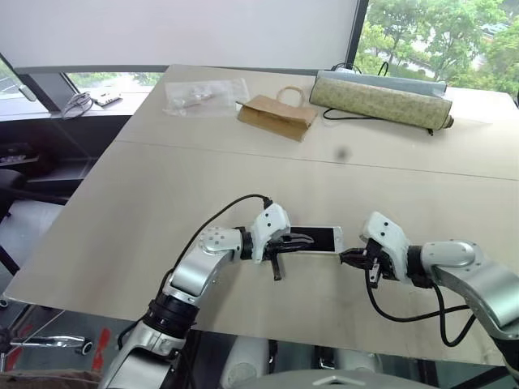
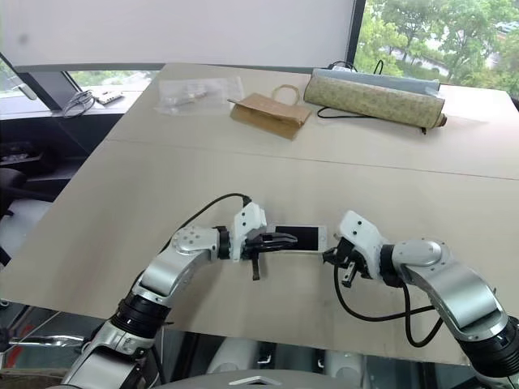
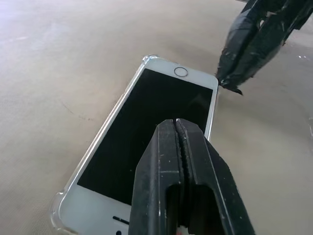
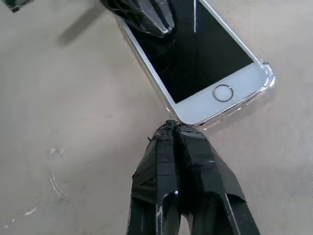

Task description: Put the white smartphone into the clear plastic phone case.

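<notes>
Lying flat on the tabletop (image 1: 243, 162) near its front edge, the white smartphone (image 1: 316, 239) sits screen-up inside the clear plastic phone case (image 3: 57, 218), whose rounded corner bumpers show around it. Left tool (image 3: 177, 128) has its fingers pressed together, empty, over the screen; right tool (image 4: 171, 128) likewise closed, empty, tip at the home-button corner. Phone looks slim, rigid, glass-fronted and slippery, so fragile; case looks thin and flexible. Best to press on the edges or pinch the long sides, not the glass. Phone appears not fully seated yet.
</notes>
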`<act>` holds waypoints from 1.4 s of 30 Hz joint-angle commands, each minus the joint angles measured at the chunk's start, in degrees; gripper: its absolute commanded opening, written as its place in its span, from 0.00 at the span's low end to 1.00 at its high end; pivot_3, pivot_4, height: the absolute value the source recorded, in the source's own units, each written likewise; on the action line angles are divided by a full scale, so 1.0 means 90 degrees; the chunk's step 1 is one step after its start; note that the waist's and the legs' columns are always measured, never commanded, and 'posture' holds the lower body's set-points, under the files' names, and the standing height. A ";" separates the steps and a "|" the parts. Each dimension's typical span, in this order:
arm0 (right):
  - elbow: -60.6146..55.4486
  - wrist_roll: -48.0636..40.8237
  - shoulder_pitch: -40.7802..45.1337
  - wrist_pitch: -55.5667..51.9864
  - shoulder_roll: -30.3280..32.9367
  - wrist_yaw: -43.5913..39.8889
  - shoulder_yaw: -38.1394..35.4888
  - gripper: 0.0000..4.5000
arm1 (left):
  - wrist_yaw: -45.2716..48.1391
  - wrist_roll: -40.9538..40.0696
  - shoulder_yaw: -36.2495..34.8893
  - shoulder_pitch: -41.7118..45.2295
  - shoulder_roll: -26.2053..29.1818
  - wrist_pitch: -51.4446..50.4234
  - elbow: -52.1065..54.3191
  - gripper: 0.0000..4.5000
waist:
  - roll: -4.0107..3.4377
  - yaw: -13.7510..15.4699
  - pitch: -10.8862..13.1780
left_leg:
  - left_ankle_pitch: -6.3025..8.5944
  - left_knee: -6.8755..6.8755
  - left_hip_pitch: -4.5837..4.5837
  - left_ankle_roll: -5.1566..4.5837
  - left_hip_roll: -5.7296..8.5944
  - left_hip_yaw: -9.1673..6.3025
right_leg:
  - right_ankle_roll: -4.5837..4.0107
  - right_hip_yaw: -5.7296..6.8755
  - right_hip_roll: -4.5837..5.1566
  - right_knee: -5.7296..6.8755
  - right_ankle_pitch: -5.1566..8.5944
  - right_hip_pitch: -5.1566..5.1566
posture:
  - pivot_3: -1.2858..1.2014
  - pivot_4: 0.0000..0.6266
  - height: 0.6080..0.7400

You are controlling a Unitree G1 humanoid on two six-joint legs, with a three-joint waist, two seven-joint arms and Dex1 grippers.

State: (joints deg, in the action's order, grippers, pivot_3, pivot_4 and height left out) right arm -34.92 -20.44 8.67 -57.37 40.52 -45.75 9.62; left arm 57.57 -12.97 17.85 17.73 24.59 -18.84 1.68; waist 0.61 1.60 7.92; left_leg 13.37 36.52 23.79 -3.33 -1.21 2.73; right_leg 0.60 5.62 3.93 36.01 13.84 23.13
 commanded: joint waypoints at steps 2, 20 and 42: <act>-0.0539 -0.1104 0.0120 -0.0252 -0.0218 -0.0305 -0.0549 0.00 | 0.0081 0.0132 0.0043 -0.0141 0.0227 -0.0133 -0.0324 0.01 | -0.0005 -0.0056 0.0011 | 0.0000 0.0000 -0.0001 0.0000 -0.0001 0.0000 | 0.0001 -0.0001 -0.0001 0.0007 -0.0001 0.0000 | 0.52 0.24 1.00; 0.0640 -0.0273 0.0566 0.0208 0.0145 0.0281 0.0535 0.00 | 0.0102 0.0167 -0.0043 -0.0079 0.0366 -0.0118 -0.0334 0.01 | -0.0008 -0.0076 0.0020 | 0.0000 0.0030 -0.0004 0.0000 0.0000 0.0002 | 0.0001 -0.0003 0.0000 0.0049 0.0000 0.0001 | 0.52 0.24 1.00; 0.1323 0.1379 0.1968 0.0383 0.0333 -0.0435 0.3356 0.00 | 0.0181 0.0225 -0.0116 0.0018 0.0612 0.0064 -0.0595 0.01 | 0.0003 -0.0118 0.0000 | 0.0000 0.0063 -0.0022 0.0001 -0.0010 -0.0002 | -0.0001 -0.0003 0.0004 0.0082 0.0001 0.0000 | 0.52 0.24 1.00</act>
State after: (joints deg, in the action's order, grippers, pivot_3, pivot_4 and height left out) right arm -27.11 -10.10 27.63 -50.98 43.09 -47.44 32.46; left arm 59.17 -13.18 15.79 18.58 29.30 -17.59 -0.43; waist 0.64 0.54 7.92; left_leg 13.37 37.09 23.58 -3.32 -1.30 2.71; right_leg 0.59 5.59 3.96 36.76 13.85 23.12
